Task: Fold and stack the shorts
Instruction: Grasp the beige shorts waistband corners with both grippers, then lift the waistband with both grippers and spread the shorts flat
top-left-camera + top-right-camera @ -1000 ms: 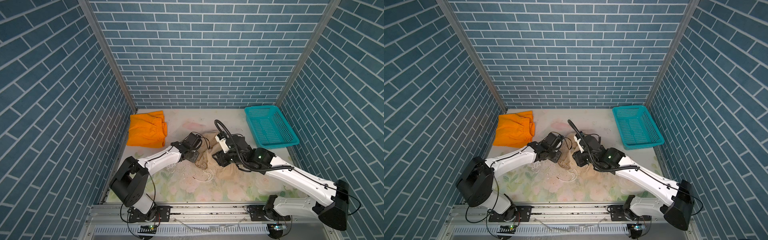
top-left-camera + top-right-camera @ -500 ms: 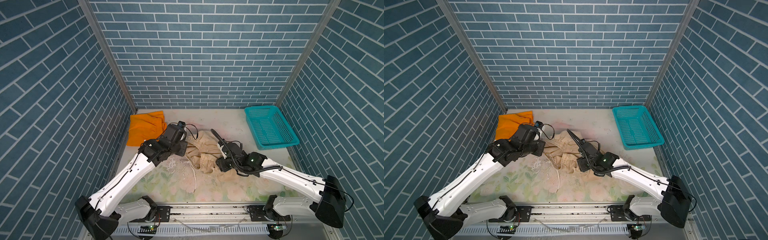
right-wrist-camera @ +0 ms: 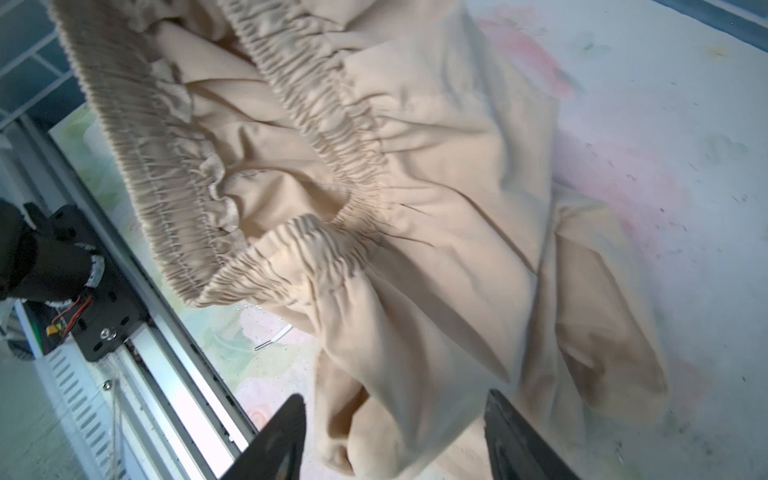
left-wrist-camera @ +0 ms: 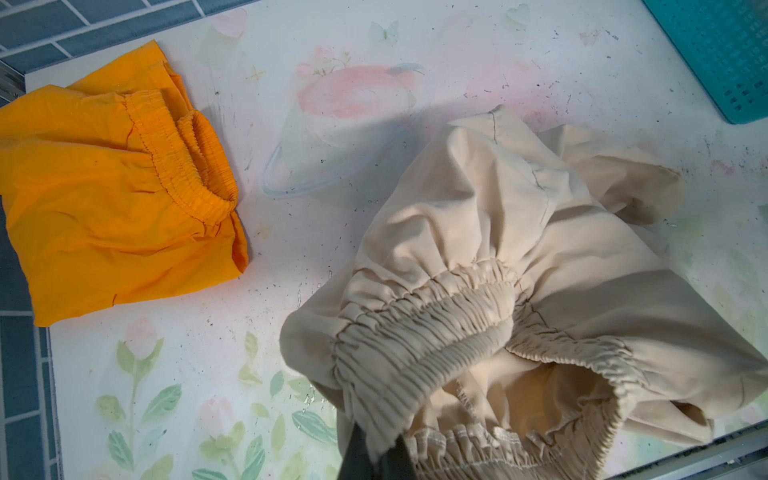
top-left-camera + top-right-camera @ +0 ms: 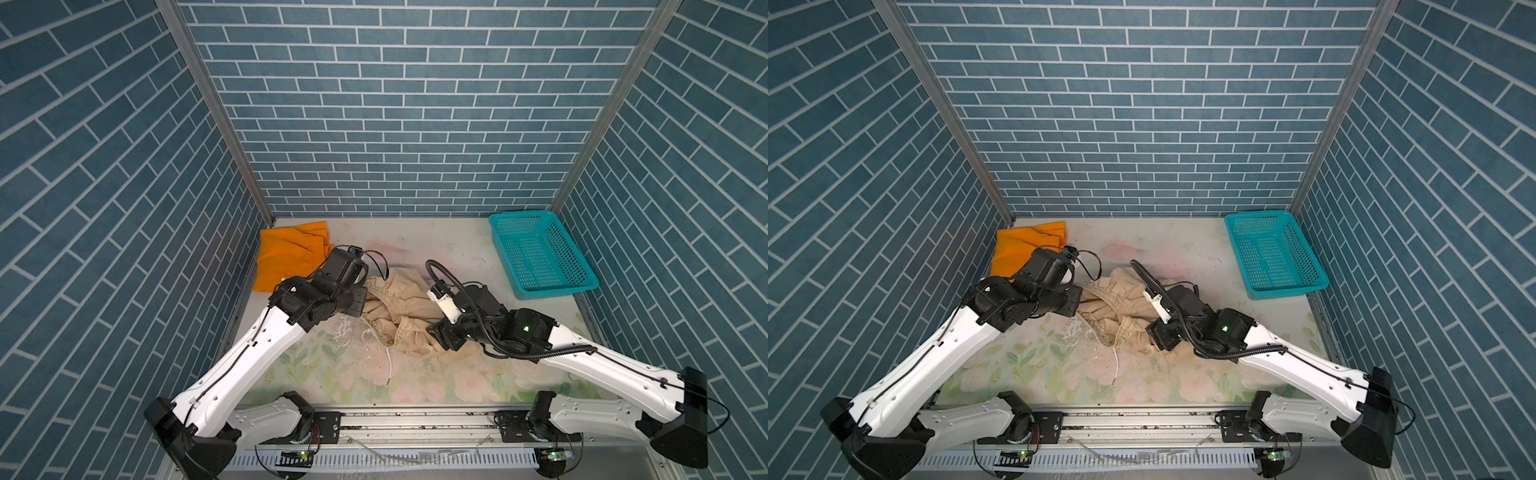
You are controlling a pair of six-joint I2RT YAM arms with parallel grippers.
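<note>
Pinching waistband (image 4: 415, 328) of beige shorts (image 5: 399, 307) with closed left hand (image 4: 376, 455), straddling loose cloth with open right hand (image 3: 395, 397), likely needing taut flattening on bench (image 5: 415, 245) before folding.

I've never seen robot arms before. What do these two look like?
The left arm and right arm have smooth white shells, chunky black joints and thin black cables. The right one also carries a ribbed black hose and a small green light. The left claw and right claw have flat dark fingers.
</note>
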